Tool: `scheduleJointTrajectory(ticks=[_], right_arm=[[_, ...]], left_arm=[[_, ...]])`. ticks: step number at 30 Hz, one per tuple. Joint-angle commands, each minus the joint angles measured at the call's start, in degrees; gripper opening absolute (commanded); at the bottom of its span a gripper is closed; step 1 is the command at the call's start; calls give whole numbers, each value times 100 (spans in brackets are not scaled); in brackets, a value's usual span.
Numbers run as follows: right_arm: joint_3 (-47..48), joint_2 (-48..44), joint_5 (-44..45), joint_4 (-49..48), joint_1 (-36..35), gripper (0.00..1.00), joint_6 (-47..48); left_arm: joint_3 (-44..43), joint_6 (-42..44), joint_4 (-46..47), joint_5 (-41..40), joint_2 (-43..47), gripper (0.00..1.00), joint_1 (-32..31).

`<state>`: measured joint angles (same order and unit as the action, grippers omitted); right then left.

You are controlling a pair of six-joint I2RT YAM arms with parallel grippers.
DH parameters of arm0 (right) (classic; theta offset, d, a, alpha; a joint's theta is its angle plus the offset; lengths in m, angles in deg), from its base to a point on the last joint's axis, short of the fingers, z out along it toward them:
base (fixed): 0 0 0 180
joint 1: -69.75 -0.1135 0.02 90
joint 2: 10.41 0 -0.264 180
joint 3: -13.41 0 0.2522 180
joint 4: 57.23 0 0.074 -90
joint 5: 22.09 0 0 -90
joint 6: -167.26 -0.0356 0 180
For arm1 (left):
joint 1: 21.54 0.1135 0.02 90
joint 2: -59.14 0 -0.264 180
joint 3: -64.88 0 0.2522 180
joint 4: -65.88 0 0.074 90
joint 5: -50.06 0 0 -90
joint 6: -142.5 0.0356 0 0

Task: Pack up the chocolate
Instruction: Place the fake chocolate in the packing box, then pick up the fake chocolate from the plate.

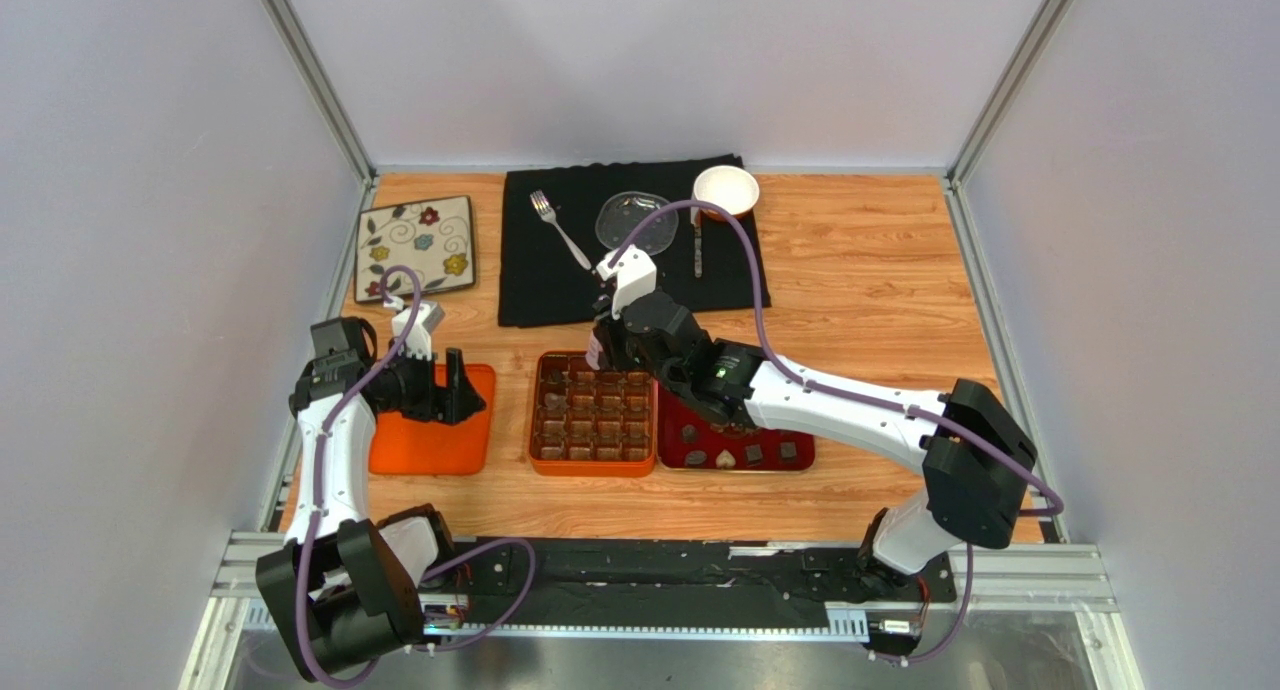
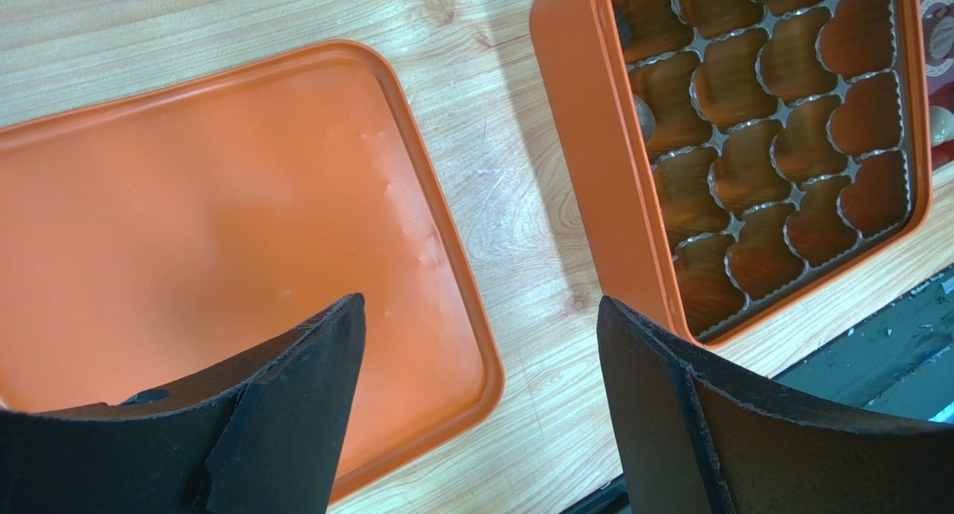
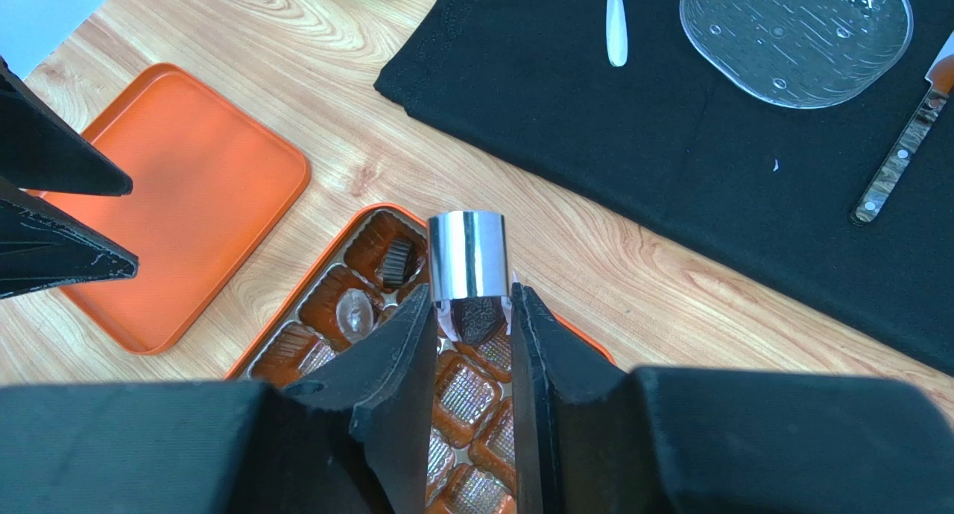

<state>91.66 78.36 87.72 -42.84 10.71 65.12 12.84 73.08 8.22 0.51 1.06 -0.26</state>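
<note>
top view: left pincer (image 1: 448,390) hangs over orange lid (image 1: 428,447), which lies left of orange box (image 1: 538,420) w/ grid insert. right pincer (image 1: 607,348) is over the box's far edge. chocolate (image 1: 726,458) pcs lie on red tray (image 1: 800,459), right beside the box. black cloth (image 1: 526,270) at the back w/ fork (image 1: 559,228), glass plate (image 1: 631,218), white bowl (image 1: 726,191).

left wrist: fingers spread wide, nothing between them. lid below, box at right, both on the wood tabletop (image 2: 504,145).

right wrist: pincer clamped on a shiny metal tool (image 3: 467,257). one dark chocolate sits at the tool's lower end, above the box's far cells. another dark piece sits in the corner cell.
</note>
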Motion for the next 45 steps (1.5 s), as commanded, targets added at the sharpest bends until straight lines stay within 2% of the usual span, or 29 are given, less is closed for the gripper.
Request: scheduleJointTrajectory(ticks=[1, 14, 32, 39, 45], right_arm=[[134, -132, -100, -220, 16, 22, -121], [415, 228, -276, -282, -133, 25, -131], [574, 360, -224, -352, -133, 36, -8], [504, 176, -39, -282, -133, 35, 19], [-23, -509, 347, -107, -116, 35, 2]], left_arm=[[-13, 183, 31, 157, -1, 84, 61], [-21, 183, 22, 174, 16, 84, 69], [-4, 227, 13, 174, 8, 84, 104], [-4, 254, 13, 165, -1, 84, 113], [-13, 271, -4, 183, -1, 84, 131]])
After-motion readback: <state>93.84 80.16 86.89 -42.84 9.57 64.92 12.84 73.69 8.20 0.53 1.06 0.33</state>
